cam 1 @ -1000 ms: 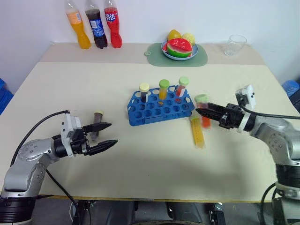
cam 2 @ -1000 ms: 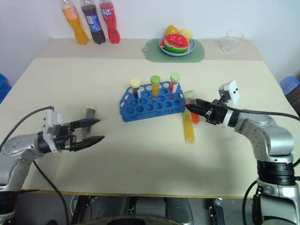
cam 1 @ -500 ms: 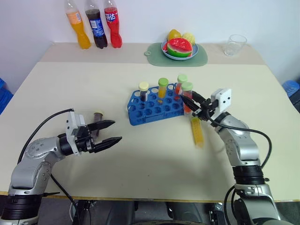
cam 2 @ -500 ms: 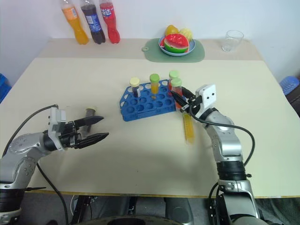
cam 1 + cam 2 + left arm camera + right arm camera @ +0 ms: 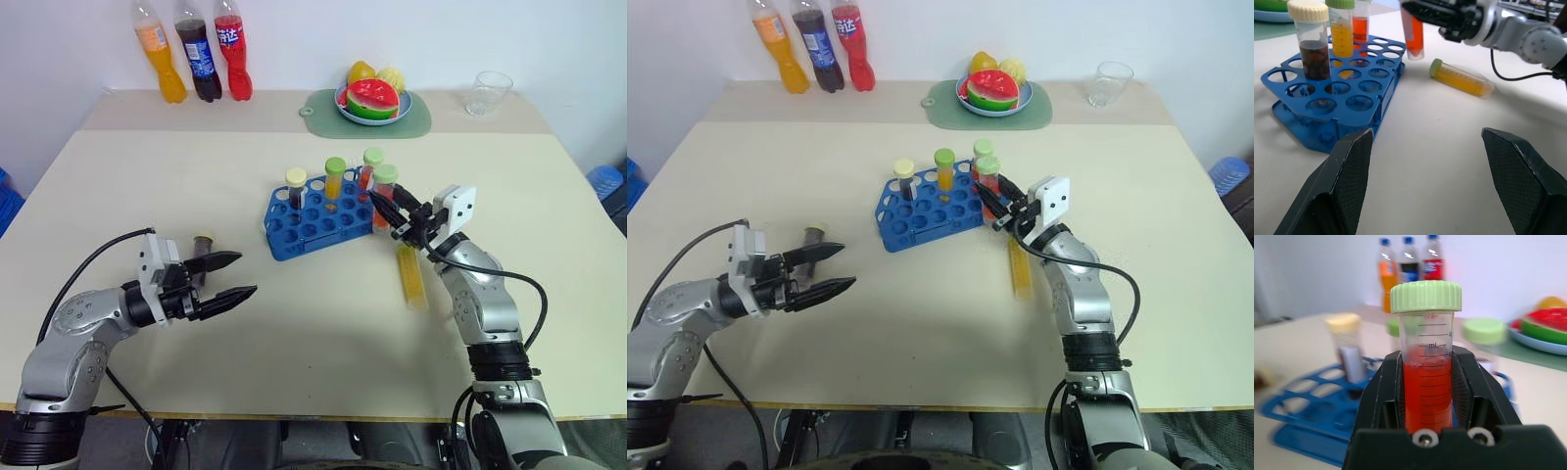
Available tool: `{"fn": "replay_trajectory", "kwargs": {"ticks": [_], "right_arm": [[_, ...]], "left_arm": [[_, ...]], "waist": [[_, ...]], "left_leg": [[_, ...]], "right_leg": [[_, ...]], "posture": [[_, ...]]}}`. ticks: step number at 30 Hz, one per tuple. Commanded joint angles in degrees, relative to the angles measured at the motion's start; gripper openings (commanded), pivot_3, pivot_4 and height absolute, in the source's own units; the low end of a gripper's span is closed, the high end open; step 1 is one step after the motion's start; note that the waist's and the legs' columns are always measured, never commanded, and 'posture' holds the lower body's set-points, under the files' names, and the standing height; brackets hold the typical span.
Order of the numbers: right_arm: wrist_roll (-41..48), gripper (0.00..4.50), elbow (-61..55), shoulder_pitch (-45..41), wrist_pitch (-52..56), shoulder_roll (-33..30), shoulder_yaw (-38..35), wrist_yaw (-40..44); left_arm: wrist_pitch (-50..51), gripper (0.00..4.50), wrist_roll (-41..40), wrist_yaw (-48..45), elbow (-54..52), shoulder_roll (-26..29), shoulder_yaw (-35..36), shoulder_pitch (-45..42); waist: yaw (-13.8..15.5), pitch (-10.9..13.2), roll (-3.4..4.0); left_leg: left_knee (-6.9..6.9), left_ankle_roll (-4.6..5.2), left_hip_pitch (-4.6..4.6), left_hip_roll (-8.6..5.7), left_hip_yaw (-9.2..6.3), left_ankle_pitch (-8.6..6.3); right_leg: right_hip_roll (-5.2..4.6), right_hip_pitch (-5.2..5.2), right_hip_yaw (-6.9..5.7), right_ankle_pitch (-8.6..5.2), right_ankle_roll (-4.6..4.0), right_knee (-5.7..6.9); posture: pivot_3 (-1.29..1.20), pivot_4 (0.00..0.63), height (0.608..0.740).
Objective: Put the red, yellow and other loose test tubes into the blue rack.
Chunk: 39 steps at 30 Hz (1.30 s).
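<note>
Right wrist view: ribbed-capped clear red tube pinched in right tool; left tool spread.

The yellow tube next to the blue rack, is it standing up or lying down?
Lying down. The yellow tube rests flat on the table beside the blue rack, not in a hole.

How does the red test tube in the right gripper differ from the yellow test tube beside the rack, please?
The red test tube is upright, clamped in the right gripper at the blue rack's edge; the yellow test tube lies flat on the table, untouched. Red liquid fills one, yellow-orange the other. Both have pale green caps.
</note>
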Motion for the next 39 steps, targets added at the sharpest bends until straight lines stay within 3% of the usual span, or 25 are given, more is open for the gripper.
{"fn": "replay_trajectory", "kwargs": {"ticks": [1,14,39], "right_arm": [[2.02,0.82,-2.5,-1.57,0.94,-0.23,-0.22,0.81],[-1.2,0.82,12.87,-9.58,-8.49,2.28,-2.74,-3.46],[-4.68,0.82,27.52,-11.25,-19.38,3.71,-2.13,-4.65]], "left_arm": [[0.19,3.67,-0.83,0.59,-1.97,-0.1,0.52,-0.52],[0.25,3.67,-1.46,0.6,-2.47,0.24,1.19,0.3],[-3.31,3.67,0.08,1.05,-1.65,-1.03,1.86,1.42]], "waist": [[0.1,0.0,0.0],[0.08,0.0,0.0],[-1.08,-0.01,0.0]], "left_leg": [[0.0,0.0,0.0,0.0,0.0,0.0],[-0.03,0.0,-0.02,-0.05,0.03,0.0],[-0.01,0.0,0.06,-0.03,0.01,0.0]], "right_leg": [[0.0,0.0,0.0,0.0,0.0,0.0],[0.01,-0.02,0.0,0.0,-0.01,-0.02],[-0.01,0.08,0.0,0.0,0.0,-0.01]], "posture": [[0.0,0.15,0.74],[0.0,0.15,0.74],[0.0,0.15,0.74]]}}
